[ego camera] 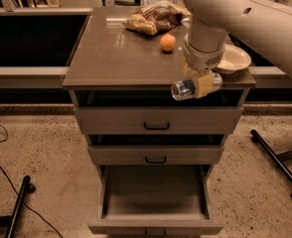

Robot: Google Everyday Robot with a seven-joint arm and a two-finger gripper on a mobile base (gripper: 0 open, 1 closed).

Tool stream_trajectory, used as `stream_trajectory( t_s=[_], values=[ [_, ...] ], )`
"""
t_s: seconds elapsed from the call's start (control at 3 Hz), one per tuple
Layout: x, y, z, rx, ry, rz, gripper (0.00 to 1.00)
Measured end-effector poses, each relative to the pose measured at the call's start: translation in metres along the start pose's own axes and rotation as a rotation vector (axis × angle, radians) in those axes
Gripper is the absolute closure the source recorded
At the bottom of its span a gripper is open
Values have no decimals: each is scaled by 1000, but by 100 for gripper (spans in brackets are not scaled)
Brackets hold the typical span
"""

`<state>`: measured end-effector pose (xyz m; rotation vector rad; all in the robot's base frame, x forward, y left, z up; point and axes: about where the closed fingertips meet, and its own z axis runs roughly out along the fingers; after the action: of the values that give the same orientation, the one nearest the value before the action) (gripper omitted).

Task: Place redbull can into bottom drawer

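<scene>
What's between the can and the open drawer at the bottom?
In the camera view, the two upper drawers sit between the redbull can, held by the gripper at the front edge of the cabinet, and the open bottom drawer.

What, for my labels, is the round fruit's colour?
The fruit is orange, camera view; hand grips redbull can by cabinet's front edge.
</scene>
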<state>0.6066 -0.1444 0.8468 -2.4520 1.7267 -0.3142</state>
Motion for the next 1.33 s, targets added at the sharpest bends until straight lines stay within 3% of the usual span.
stream_trajectory(
  t_s=[0.33,0.67,1.0,1.33],
  values=[
    [32,2,29,2,-99,76,100],
    [33,22,85,1,-334,255,100],
    [-15,65,164,-14,-612,389,100],
    [-7,95,213,92,-749,520,100]
  ],
)
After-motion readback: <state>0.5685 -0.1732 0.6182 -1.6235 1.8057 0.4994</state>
